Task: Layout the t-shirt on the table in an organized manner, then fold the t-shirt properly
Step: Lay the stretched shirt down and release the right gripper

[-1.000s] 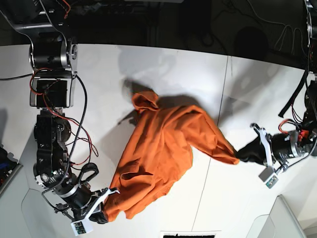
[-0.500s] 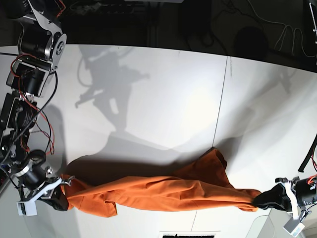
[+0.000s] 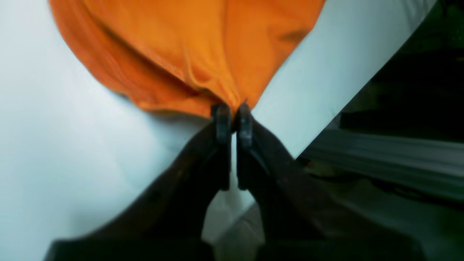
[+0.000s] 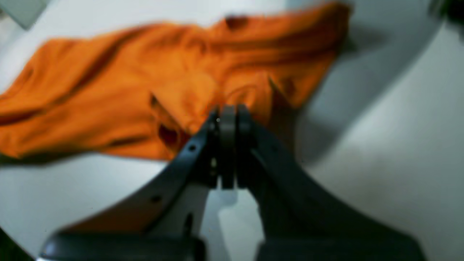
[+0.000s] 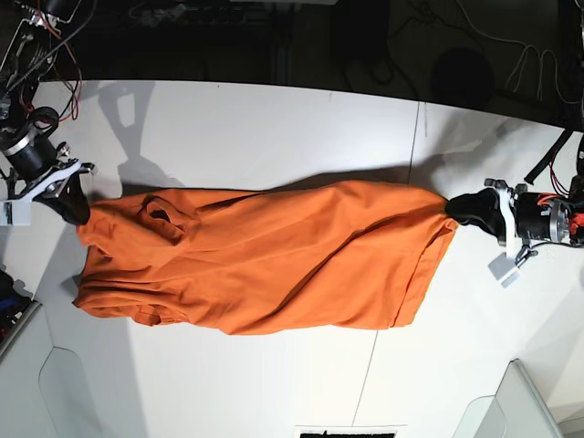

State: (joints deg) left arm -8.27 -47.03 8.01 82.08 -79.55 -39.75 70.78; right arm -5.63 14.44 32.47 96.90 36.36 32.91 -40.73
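The t-shirt [image 5: 274,260] lies stretched across the table [image 5: 274,128] between 2 grippers.

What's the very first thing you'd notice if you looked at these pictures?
The big orange t-shirt, stretched out sideways across the middle of the white table. Next, the two black grippers pinching it: the right gripper shut on the corner near the neck hole at the base view's left, the left gripper shut on the corner at its right. The wrist views are blurry, yet the orange cloth still stands out.
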